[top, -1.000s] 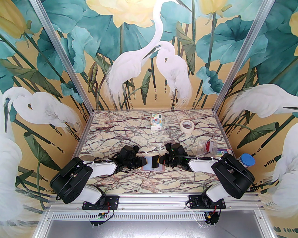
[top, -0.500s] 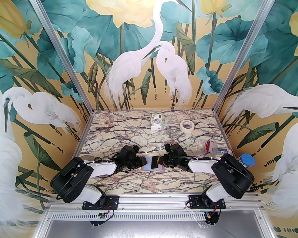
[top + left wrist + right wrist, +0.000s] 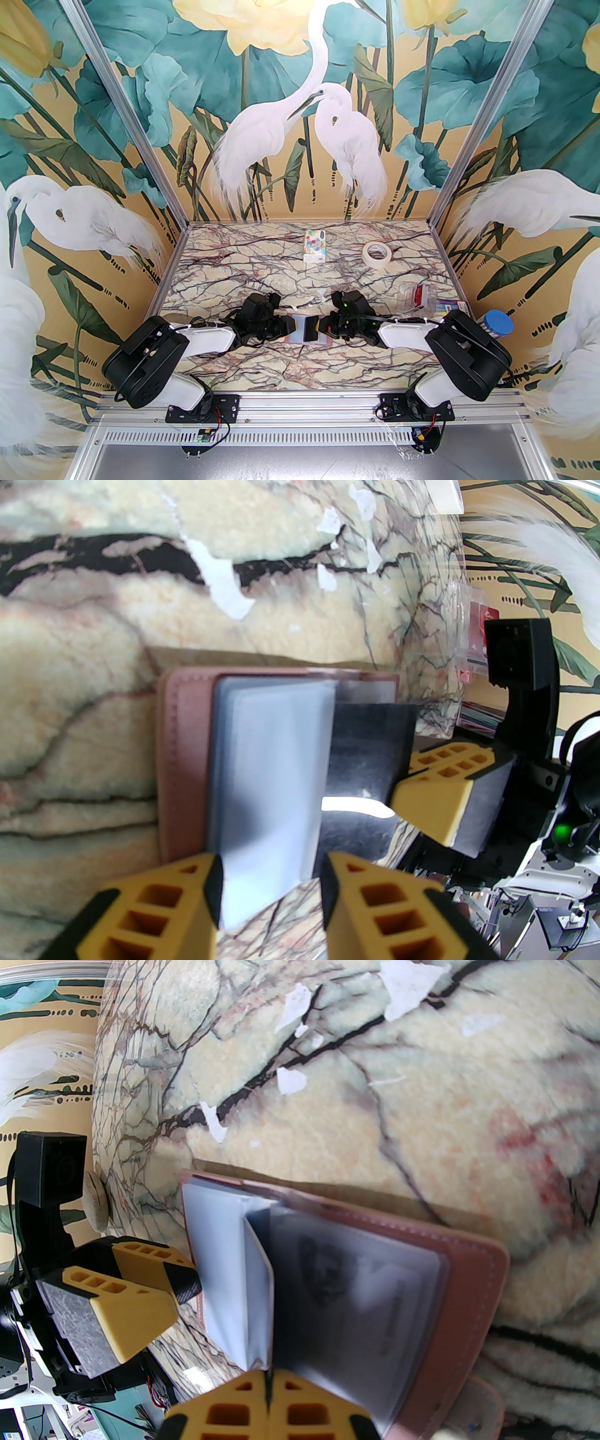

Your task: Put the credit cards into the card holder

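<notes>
The card holder (image 3: pixel 300 338) lies open mid-table, dusty pink outside (image 3: pixel 183 761), with pale clear sleeve pages inside. My left gripper (image 3: pixel 289 326) is at its left half, and the pale sleeve pages lie ungripped by its open yellow fingers (image 3: pixel 272 869). My right gripper (image 3: pixel 319 326) is shut on a dark credit card (image 3: pixel 365 752) that stands on edge over the holder's middle (image 3: pixel 310 328). In the right wrist view that card (image 3: pixel 258 1288) runs from my shut fingertips (image 3: pixel 268 1382) in among the sleeves. Another printed card (image 3: pixel 347 1269) lies inside a right-hand sleeve of the holder (image 3: pixel 468 1288).
A white patterned tissue pack (image 3: pixel 315 245) and a tape roll (image 3: pixel 377 254) sit at the back. A clear plastic box (image 3: pixel 415 297), a striped pack (image 3: pixel 450 305) and a blue-lidded jar (image 3: pixel 498 323) stand at the right edge. Small white scraps (image 3: pixel 220 583) lie behind the holder.
My right gripper has crept a little to the left with the dark card. The left arm and the holder have stayed put.
</notes>
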Controlling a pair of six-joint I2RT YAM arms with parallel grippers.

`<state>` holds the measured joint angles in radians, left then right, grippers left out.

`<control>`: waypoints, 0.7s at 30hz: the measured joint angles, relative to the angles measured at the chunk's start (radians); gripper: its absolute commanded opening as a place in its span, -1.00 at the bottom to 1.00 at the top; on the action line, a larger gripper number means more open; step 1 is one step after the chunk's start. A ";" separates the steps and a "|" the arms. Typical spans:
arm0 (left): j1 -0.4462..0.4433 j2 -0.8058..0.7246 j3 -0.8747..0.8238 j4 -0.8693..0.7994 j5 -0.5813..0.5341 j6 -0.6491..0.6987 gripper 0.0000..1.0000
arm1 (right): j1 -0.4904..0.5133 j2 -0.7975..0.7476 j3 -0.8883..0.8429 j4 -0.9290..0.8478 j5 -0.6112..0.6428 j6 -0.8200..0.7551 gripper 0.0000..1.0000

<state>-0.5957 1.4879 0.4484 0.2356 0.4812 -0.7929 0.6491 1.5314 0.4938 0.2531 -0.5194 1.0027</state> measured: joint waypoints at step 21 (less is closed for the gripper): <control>0.000 0.004 0.000 0.001 0.000 0.000 -0.19 | 0.005 0.048 0.027 -0.002 -0.002 0.000 -1.00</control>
<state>-0.5957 1.4921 0.4484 0.2367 0.4816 -0.7933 0.6540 1.5791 0.5205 0.2512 -0.5213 1.0027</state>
